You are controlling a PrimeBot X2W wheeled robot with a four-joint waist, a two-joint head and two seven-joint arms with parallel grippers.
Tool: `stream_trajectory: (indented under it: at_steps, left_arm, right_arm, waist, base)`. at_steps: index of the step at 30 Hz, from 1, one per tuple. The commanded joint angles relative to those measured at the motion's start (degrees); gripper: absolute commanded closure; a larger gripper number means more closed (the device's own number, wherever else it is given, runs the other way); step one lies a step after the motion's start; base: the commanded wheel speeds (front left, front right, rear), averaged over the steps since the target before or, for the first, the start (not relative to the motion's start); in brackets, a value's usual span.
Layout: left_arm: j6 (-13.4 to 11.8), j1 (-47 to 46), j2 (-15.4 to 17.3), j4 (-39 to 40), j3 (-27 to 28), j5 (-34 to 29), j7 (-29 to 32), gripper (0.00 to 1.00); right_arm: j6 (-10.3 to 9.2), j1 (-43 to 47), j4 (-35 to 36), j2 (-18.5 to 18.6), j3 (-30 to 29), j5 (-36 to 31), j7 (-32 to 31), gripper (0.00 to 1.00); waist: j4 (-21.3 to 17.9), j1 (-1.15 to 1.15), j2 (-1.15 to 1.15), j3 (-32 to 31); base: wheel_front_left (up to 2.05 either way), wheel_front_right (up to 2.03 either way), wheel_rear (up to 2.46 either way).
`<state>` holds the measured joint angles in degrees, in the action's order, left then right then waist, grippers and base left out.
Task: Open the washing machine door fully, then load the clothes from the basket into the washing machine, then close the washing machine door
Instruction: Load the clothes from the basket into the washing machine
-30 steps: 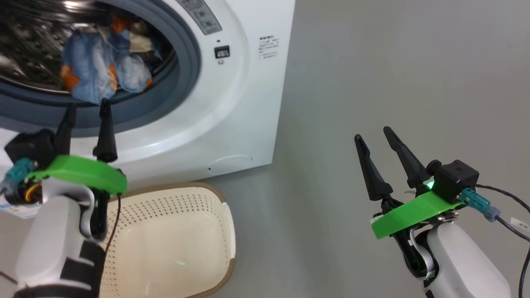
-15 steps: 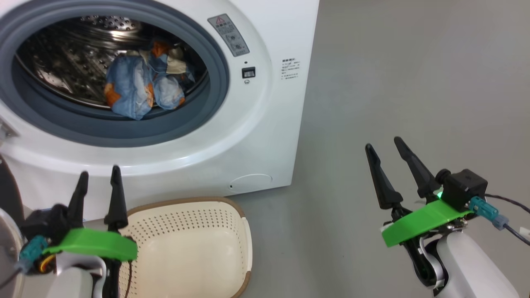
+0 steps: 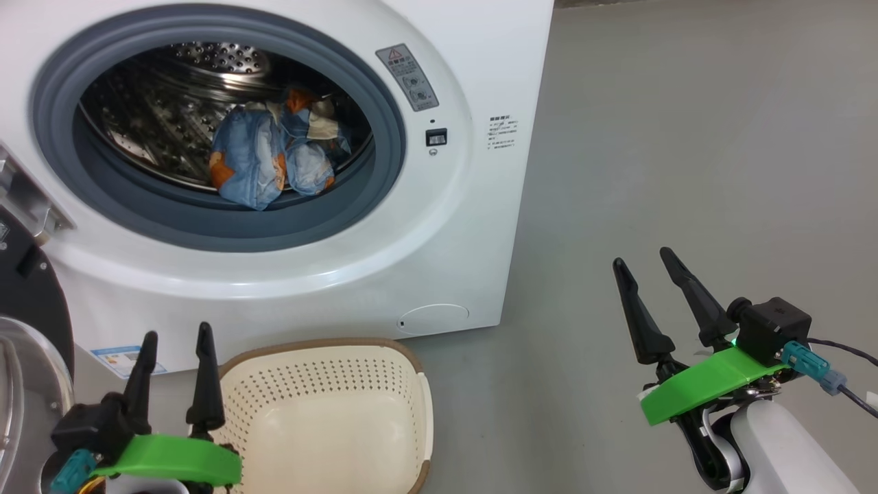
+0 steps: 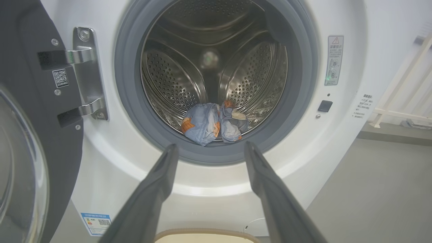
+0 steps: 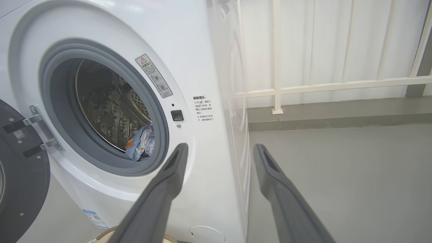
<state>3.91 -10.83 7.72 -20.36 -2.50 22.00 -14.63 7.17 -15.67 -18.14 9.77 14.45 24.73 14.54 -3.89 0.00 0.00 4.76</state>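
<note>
Fingers (image 3: 204,384) on the left gripper (image 3: 176,333) are spread apart and hold nothing; those on the right gripper (image 3: 643,258) are spread and empty too. Light blue clothes (image 3: 264,161) with orange-brown prints lie bunched in a small heap at the front of the steel drum (image 3: 171,116), just behind the grey rubber seal. Around them is the white washing machine (image 3: 439,226), its round door (image 3: 31,302) swung open on its hinges at the left. Below the opening, on the grey floor (image 3: 686,137), the cream basket (image 3: 322,384) shows no clothes in the part that is visible. Opening and loading look finished; closing the door appears to be all that remains.
</note>
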Motion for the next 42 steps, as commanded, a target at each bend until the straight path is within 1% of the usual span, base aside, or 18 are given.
stream_trajectory:
  at_steps: [1, 15, 42]
  left_arm:
    - [-0.16, -0.19, 0.93, 1.89, 1.94, -0.47, -0.37, 0.0]
    - [0.27, 1.05, -0.05, 3.5, 4.25, -1.3, -0.37, 0.0]
    - [0.95, 0.61, -0.35, 3.22, 4.78, -1.41, -0.37, 0.0]
  right_arm:
    - [0.32, 0.14, 1.09, 0.66, 0.57, -0.36, 0.46, 0.0]
    - [0.32, 0.02, 0.81, 0.45, 0.11, -0.77, 0.46, 0.0]
    - [0.32, -0.07, 1.06, 0.11, 0.17, -0.67, 0.46, 0.0]
  waist:
    - [0.07, 0.0, 0.0, 0.07]
    - [-0.03, 0.0, 0.0, 0.22]
    - [-0.46, 0.0, 0.0, 0.7]
  base:
    - [0.0, 0.0, 0.0]
    - [0.0, 0.0, 0.0]
    - [0.0, 0.0, 0.0]
